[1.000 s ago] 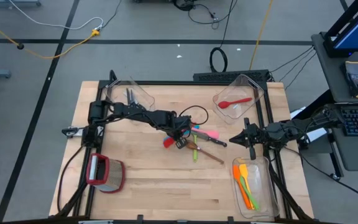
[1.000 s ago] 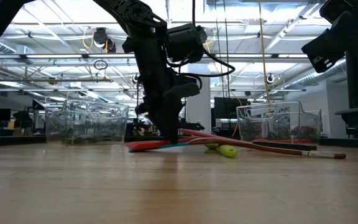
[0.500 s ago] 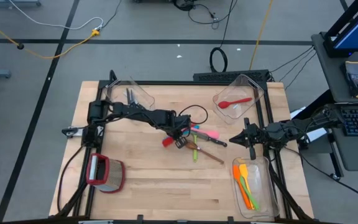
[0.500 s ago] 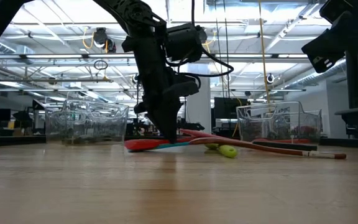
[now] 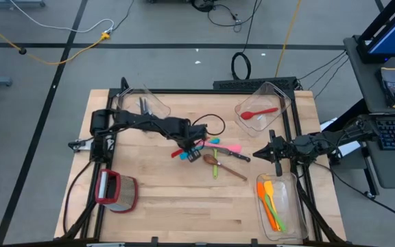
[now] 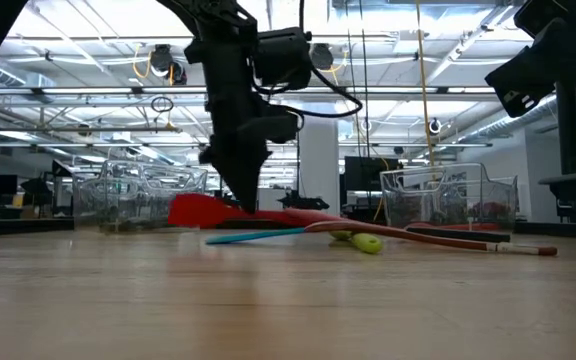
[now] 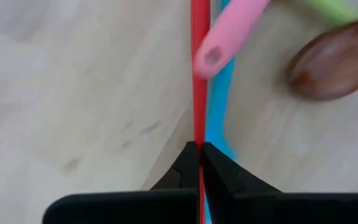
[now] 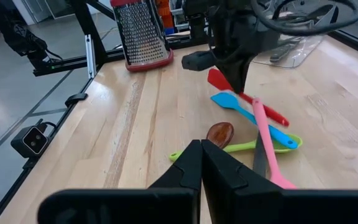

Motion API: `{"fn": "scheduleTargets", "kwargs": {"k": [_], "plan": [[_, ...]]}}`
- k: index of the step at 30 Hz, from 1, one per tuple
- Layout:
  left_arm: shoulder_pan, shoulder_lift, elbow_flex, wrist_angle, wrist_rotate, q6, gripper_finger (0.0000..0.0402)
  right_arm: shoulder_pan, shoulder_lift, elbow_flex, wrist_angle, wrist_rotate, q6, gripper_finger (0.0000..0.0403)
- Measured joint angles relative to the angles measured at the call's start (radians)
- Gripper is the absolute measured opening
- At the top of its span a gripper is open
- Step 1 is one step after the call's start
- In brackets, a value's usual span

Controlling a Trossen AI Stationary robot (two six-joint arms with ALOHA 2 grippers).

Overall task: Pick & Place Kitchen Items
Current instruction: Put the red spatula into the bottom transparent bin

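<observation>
We see the left gripper near the middle of the table, its fingers pinched tight on the thin handle of a red spatula, whose blade end hangs clear of the wood in the low view. Just beside it lie a blue spatula, a pink spatula, a green utensil and a brown spoon, crossing one another in a loose pile. The right gripper waits over the table's right side with its fingers closed on nothing, near a clear bin holding orange and green utensils.
</observation>
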Motion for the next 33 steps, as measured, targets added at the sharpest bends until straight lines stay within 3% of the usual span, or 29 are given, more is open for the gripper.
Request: {"fn": "scheduleTargets", "kwargs": {"k": [8,16,22,28,33], "plan": [[0.004,-0.020,0.000,-0.065,-0.158,-0.004,0.0001,0.000,0.003,0.000,0.000,0.001,0.005,0.0000],[0.006,-0.037,0.003,-0.057,-0.251,-0.033,0.0001,0.000,0.003,0.000,0.000,0.002,0.007,0.0000],[0.022,-0.105,0.070,-0.037,-0.304,-0.034,0.0001,0.000,0.007,0.000,0.039,0.005,0.002,0.0000],[0.052,-0.235,0.105,0.090,-0.313,-0.034,0.0000,0.000,0.032,0.000,0.189,0.009,-0.025,0.0000],[0.075,-0.324,0.105,0.254,-0.252,-0.059,0.0000,0.000,0.057,0.000,0.361,0.023,-0.212,0.0000]]}}
